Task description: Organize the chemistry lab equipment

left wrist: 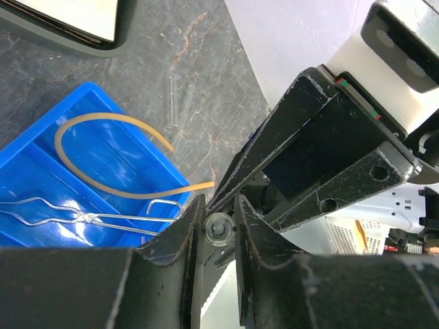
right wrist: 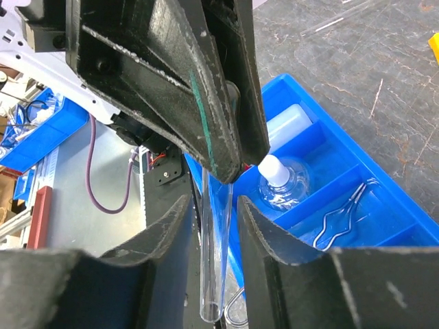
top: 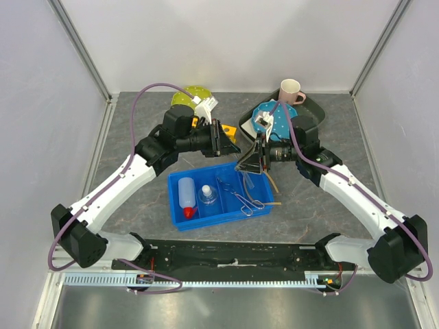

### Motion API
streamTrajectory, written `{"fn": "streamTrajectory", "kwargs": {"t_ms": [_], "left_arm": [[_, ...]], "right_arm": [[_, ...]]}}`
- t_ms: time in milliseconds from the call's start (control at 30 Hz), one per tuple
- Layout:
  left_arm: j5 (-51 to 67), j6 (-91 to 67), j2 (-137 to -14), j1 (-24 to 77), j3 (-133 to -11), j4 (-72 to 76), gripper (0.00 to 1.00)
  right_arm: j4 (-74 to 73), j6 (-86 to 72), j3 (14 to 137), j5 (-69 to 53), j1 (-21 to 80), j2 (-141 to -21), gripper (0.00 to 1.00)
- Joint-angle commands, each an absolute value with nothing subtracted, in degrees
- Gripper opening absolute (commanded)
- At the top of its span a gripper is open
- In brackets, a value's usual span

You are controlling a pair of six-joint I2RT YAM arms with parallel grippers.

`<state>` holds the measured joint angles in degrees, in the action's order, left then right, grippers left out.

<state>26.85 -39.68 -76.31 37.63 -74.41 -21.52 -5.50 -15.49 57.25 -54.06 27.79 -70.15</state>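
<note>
Glass tube (right wrist: 214,274) held aloft over blue tray (top: 219,218). Light, stiff, slippery, fragile: gentle clamp near mid-length advised. Left end effector (left wrist: 218,216) clenched on tube end. Right end effector (right wrist: 212,205) straddles tube; actual grip cannot be told.

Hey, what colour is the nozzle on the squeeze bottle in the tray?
Red. The nozzle shows best in the top external view.

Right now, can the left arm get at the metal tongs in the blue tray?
Probably not yet. The left claw is closed on a clear tube that the right claw also surrounds, above the blue tray. The metal tongs lie uncovered below, so once freed it likely could.
</note>
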Motion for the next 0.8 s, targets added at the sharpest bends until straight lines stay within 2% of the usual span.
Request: {"fn": "streamTrajectory", "kwargs": {"t_ms": [0,33,67,167,267,400,567,767], "left_arm": [[23.5,-37.1,-72.0,36.8,-73.7,-22.1,0.11],[22.2,-36.7,-71.1,36.3,-73.3,-22.1,0.11],[21.6,-36.4,-70.3,35.7,-73.0,-22.1,0.11],[18.6,-34.3,-67.3,32.5,-72.1,-22.8,0.1],[14.7,-31.3,-65.8,28.2,-72.2,-24.4,0.11],[9.5,-26.0,-65.6,21.7,-73.3,-24.8,0.1],[1.7,-19.9,-68.8,17.8,-75.1,-21.8,0.1],[-3.2,-15.2,-75.2,13.9,-77.1,-17.3,0.1]], "right_arm": [[-9.0,-8.7,61.2,-53.9,27.9,-68.7,0.45],[-11.5,-7.1,61.4,-54.2,27.7,-68.3,0.51],[-12.6,-3.7,61.6,-54.7,27.2,-67.9,0.62],[-17.0,3.3,62.3,-58.4,23.4,-65.8,0.79],[-22.0,8.4,62.4,-61.3,18.4,-63.9,0.9],[-26.3,15.7,59.3,-58.1,13.1,-60.8,0.98],[-29.1,25.0,55.3,-51.0,10.4,-60.5,0.98],[-26.6,27.1,47.6,-54.8,0.6,-60.0,0.98]]}}
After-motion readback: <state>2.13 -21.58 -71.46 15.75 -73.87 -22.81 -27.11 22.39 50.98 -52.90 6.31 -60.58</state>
